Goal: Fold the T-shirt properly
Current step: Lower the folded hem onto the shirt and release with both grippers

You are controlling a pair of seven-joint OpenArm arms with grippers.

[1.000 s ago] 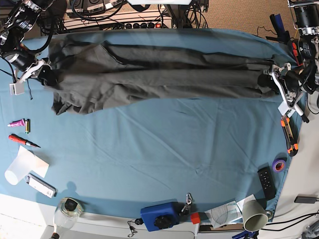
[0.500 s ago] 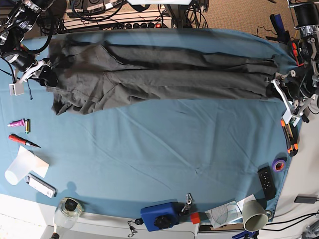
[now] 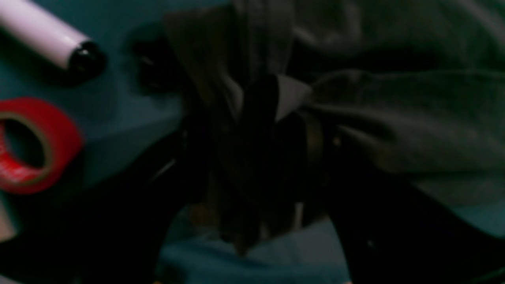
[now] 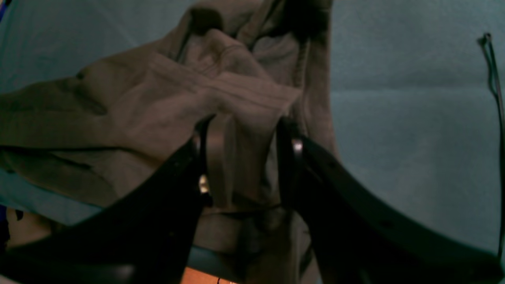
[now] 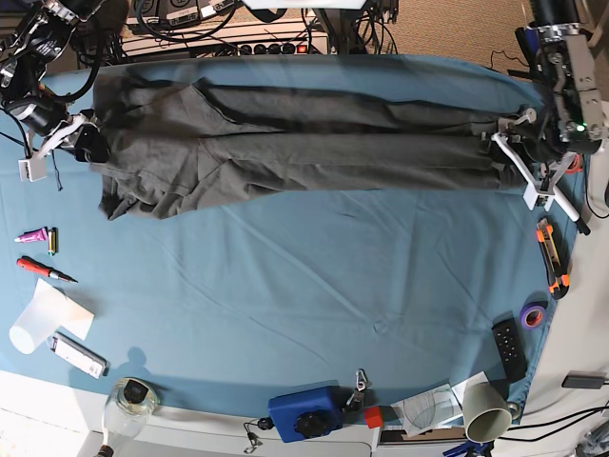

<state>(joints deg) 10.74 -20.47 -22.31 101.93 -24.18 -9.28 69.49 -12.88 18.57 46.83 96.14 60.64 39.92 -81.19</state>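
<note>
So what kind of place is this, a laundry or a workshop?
Most likely a robotics lab or workshop bench: a T-shirt lies on a blue tablecloth, with a red screwdriver, purple tape roll and tangled cables around it.

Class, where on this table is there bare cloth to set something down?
The wide middle of the tablecloth, between the T-shirt and the blue box. Crowded: left edge by the screwdriver, right edge by the remote.

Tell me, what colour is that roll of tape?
Red tape roll, seen best in the left wrist view.
</note>
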